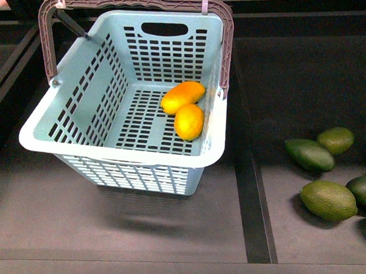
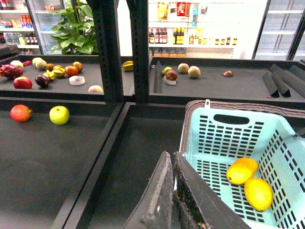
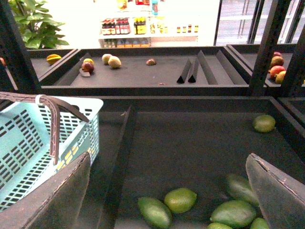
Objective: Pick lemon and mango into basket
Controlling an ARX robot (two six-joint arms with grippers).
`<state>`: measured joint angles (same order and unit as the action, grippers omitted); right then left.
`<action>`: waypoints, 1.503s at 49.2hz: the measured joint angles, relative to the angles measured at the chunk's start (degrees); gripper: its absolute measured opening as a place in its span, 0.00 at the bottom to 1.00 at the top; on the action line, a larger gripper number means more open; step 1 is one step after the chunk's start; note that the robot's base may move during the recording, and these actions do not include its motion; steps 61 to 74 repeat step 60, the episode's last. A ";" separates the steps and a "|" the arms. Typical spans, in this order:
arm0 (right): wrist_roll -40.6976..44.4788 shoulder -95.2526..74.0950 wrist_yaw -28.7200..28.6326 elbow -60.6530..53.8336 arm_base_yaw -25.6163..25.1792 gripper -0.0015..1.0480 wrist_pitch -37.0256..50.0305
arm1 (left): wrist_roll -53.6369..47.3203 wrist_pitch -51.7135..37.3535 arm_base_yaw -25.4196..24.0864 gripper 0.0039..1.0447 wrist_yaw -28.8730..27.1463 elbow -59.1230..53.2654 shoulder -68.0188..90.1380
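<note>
Both grippers are seen only from their wrist cameras: left gripper [image 2: 172, 191] with jaws pressed together, empty; right gripper [image 3: 171, 191] spread wide. Lemon [image 1: 189, 122] and mango [image 1: 183, 96] are lying touching inside the basket [image 1: 118, 150].

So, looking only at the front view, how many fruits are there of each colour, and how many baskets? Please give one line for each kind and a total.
Orange-yellow fruits in the basket: 2, the mango and the lemon
Green fruits right of the basket, some cut off at the edge: 7
Baskets: 1
Total: 10
</note>
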<state>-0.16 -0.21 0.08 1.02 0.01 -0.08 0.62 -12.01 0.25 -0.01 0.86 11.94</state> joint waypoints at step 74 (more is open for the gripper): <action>-0.02 0.00 0.00 0.00 0.00 0.92 0.00 | -0.11 11.91 -0.02 0.93 0.00 0.02 -11.58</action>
